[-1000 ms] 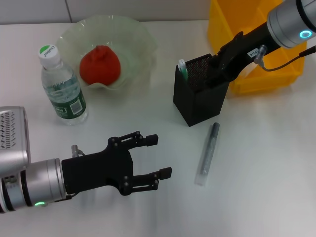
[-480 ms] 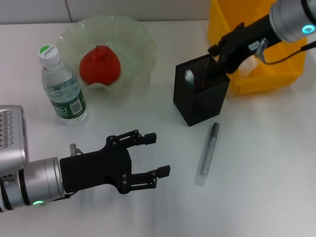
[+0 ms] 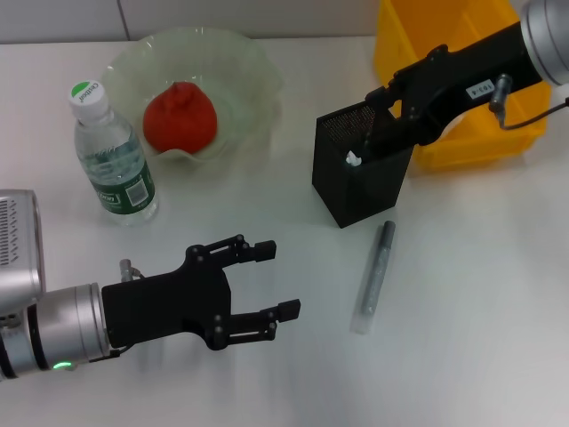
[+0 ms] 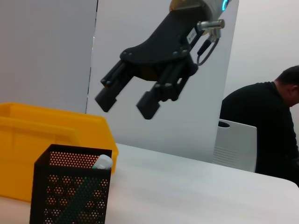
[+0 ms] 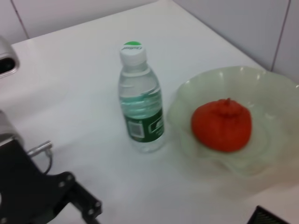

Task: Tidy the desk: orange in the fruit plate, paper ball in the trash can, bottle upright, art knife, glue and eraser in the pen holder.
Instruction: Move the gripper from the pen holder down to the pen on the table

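Head view showed your left gripper (image 3: 280,280) spread wide over the white bench (image 3: 480,311), the art knife lying just beyond, its long axis running near-to-far. Farther off, your right gripper (image 3: 378,120) hung open above the pen holder (image 3: 360,187), which held the glue.

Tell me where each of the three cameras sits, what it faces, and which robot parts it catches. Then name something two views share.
Head view: on the robot's head, looking down at the desk; shows the left gripper open near the front and the right gripper above the pen holder.
Left wrist view: low near the desk, facing the pen holder; shows the right gripper open above it.
Right wrist view: above, facing the bottle and orange; the left gripper shows in a corner.
Shared: head and left wrist views both show the pen holder.
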`<action>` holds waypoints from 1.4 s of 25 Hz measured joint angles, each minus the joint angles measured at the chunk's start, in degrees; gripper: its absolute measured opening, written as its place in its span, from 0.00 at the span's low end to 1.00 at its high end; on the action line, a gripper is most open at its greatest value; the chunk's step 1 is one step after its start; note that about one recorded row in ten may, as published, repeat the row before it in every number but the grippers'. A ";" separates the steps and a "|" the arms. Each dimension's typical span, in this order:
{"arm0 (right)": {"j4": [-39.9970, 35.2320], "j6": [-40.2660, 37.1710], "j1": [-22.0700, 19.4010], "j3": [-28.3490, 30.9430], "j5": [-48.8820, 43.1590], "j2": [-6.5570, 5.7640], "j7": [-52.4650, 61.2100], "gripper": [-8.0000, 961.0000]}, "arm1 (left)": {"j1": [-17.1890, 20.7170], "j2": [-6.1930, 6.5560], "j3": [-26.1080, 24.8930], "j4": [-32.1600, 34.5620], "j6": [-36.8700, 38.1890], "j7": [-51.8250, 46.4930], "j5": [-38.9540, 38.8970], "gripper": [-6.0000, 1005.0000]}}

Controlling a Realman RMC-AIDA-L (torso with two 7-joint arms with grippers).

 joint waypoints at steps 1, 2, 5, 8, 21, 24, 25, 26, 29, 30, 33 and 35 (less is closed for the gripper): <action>-0.06 -0.43 -0.12 0.00 0.16 0.00 -0.03 0.73 | 0.00 0.01 0.02 0.00 0.01 0.00 0.00 0.80; -0.09 -1.87 -0.19 0.00 0.34 -0.01 -0.29 0.73 | 0.01 0.02 0.06 0.00 0.02 0.00 0.00 0.80; -0.11 -3.25 -0.16 -0.05 0.41 -0.02 -0.35 0.73 | 0.01 0.02 0.07 0.00 0.04 0.15 0.00 0.80; 0.04 -5.85 0.11 -0.44 0.50 -0.04 -0.77 0.73 | 0.03 0.02 0.18 0.00 0.06 0.39 0.00 0.80; 4.47 -12.56 1.21 -2.59 0.05 -0.15 -8.23 0.73 | 0.01 0.22 0.81 0.00 0.17 0.05 0.00 0.80; 7.31 -12.68 2.17 -4.83 -1.39 -0.14 -12.07 0.73 | 0.17 0.36 0.81 -0.26 0.17 -0.11 0.00 0.80; 8.10 -12.67 2.49 -5.48 -1.82 -0.10 -13.29 0.73 | 0.17 0.38 0.81 -0.34 0.17 -0.19 0.00 0.80; 9.20 -12.58 2.96 -6.45 -2.40 -0.06 -15.11 0.73 | 0.18 0.42 0.81 -0.44 0.16 -0.34 0.00 0.80; 11.19 -12.30 4.05 -8.58 -3.57 0.01 -19.72 0.73 | 0.23 0.49 0.75 -0.53 0.22 -0.88 0.00 0.80; 11.63 -12.20 4.39 -9.12 -3.97 0.01 -21.26 0.73 | 0.25 0.52 0.71 -0.53 0.32 -1.12 0.00 0.80; 12.57 -12.01 5.54 -10.08 -5.38 0.00 -26.43 0.73 | 0.29 0.53 0.70 -0.40 0.64 -2.10 0.00 0.80; 13.01 -11.57 6.19 -10.72 -6.45 0.00 -29.65 0.73 | 0.34 0.54 0.73 -0.20 1.54 -3.51 0.00 0.80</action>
